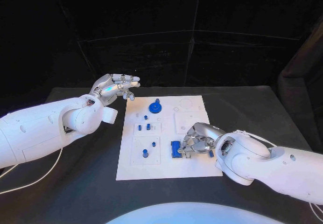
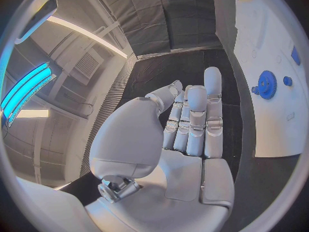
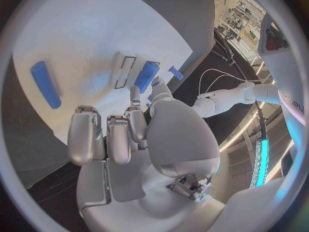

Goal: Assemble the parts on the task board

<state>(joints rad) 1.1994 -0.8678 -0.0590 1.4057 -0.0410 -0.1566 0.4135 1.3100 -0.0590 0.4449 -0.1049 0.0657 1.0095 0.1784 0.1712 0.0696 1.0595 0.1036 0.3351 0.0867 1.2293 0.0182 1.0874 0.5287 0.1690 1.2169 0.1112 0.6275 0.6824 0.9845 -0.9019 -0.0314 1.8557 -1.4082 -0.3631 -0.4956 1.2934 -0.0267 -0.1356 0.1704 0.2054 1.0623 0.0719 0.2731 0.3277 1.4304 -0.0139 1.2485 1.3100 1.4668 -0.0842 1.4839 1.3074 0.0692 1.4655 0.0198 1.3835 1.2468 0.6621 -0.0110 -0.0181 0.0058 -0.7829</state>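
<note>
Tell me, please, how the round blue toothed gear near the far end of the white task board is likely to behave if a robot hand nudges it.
The round blue toothed gear looks like rigid plastic, so it should stay stiff. It lies flat on the white task board, so it would probably slide, not roll. It looks small and probably light.

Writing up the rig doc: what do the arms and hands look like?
Both arms are glossy white with rounded shells. A thin white cable trails beside the left arm and another loops over the right arm. The left hand is pale grey with silver joints and the right hand is silver metal, both with segmented fingers and smooth pale palm covers.
</note>
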